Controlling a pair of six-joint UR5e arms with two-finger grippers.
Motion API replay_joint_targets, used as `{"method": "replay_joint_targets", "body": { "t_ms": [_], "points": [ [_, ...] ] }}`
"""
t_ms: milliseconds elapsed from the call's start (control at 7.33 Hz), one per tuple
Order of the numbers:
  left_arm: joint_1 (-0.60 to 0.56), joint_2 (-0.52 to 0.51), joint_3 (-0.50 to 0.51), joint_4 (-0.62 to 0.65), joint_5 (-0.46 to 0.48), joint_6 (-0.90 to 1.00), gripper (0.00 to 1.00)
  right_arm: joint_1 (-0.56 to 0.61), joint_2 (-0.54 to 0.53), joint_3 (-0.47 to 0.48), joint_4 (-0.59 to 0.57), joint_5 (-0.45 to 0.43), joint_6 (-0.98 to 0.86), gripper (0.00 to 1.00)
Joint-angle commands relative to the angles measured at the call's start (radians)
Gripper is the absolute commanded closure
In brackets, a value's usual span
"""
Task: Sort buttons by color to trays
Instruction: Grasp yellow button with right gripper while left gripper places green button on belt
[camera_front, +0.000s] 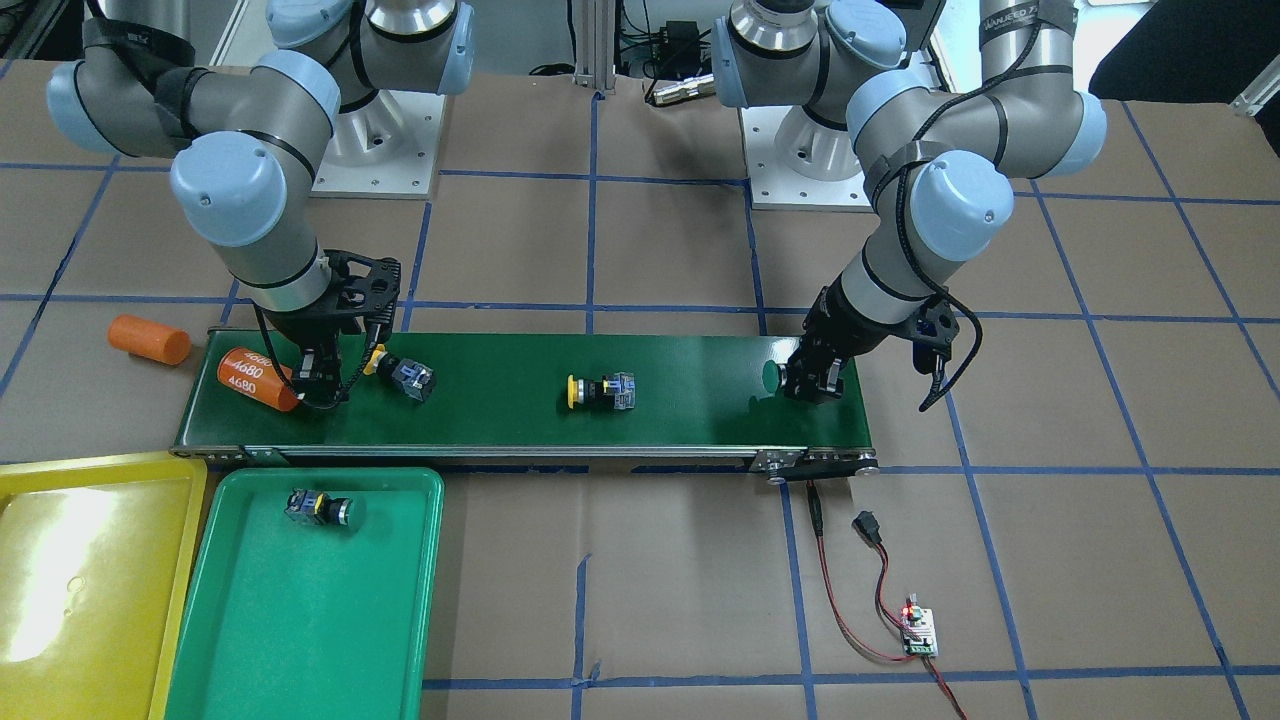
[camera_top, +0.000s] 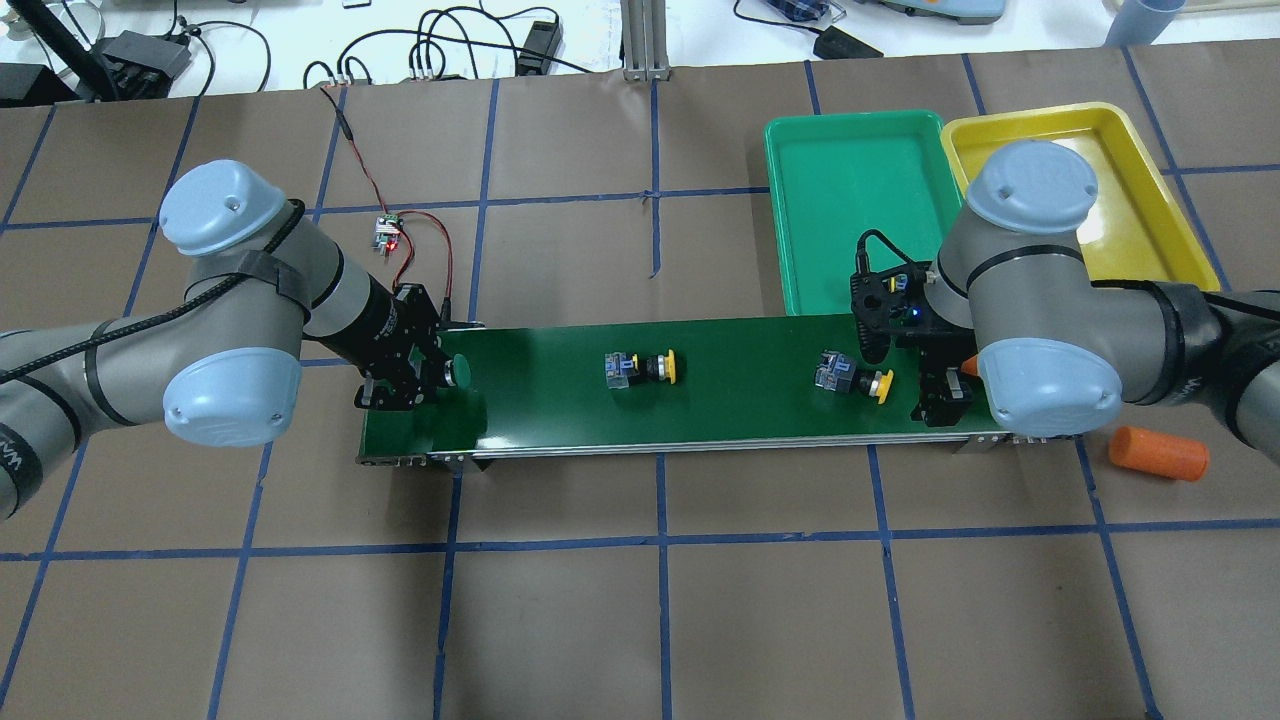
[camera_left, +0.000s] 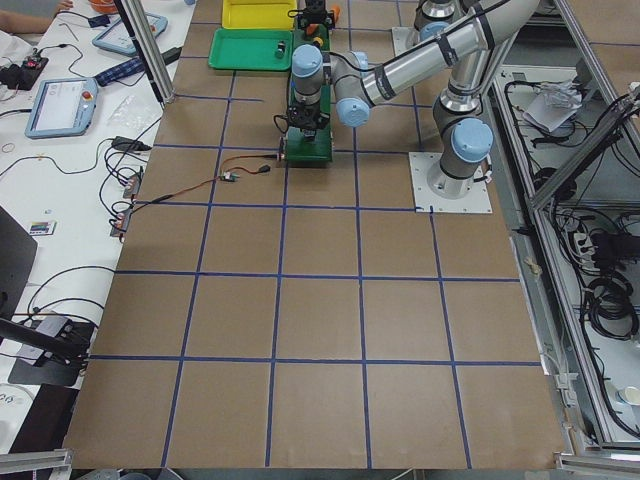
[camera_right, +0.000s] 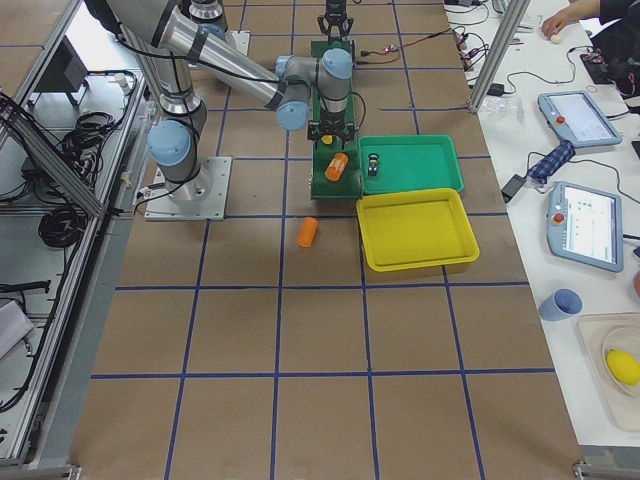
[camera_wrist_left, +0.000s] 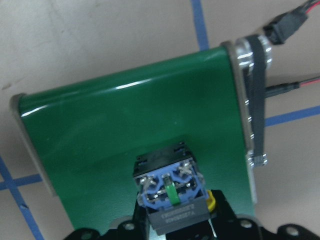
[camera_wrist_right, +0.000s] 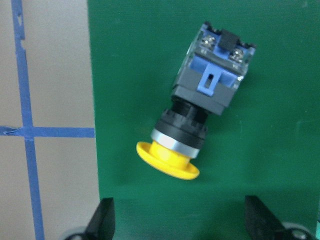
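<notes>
Fingers of L gripper (camera_front: 812, 390) opening around green button (camera_front: 771, 375) at belt (camera_front: 700, 410) end; R gripper (camera_front: 320, 390) fingers spread, yellow button (camera_wrist_right: 200, 120) just ahead. 2nd yellow button (camera_front: 600, 390) mid-belt, 4th button (camera_front: 318, 508) in green tray (camera_front: 300, 630).

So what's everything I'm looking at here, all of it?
Table: one, brown with blue tape grid.
Conveyor belt: one, dark green, mid-table.
Trays: two, green tray and yellow tray, side by side beside the belt's right-arm end.
Push-buttons: four; two yellow-capped lying on the belt, one green-capped in the left pincer, one in the green tray, cap colour unclear.
Cylinders: two, orange; one marked 4680 on the belt's end, one on the table nearby.
Circuit board: one, small, red and black wires, by the belt's other end.
Arms: two, grey, pale blue joints.
Pincers: two, black; left opening around the green-capped button, right pincer open by a yellow-capped button.
</notes>
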Motion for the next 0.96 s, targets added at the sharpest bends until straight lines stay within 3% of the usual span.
{"method": "replay_joint_targets", "body": {
  "t_ms": [0,136,273,546,819],
  "points": [
    [-0.004,0.004,-0.014,0.003,0.037,-0.048,0.19,0.001,0.001,0.001,0.0,0.003,0.0,0.08],
    [-0.004,0.001,-0.01,0.003,0.039,-0.088,0.13,0.001,0.001,0.001,0.0,0.005,0.0,0.08],
    [-0.006,0.002,-0.01,0.027,0.044,-0.081,0.0,0.001,0.001,0.001,0.0,0.009,0.0,0.08],
    [-0.006,0.04,0.045,0.026,0.028,-0.091,0.0,0.001,0.001,0.001,-0.002,0.012,0.002,0.14],
    [-0.003,0.099,0.123,0.009,0.085,0.049,0.06,0.001,0.001,0.001,-0.017,0.013,0.0,0.41]
  ]
}}
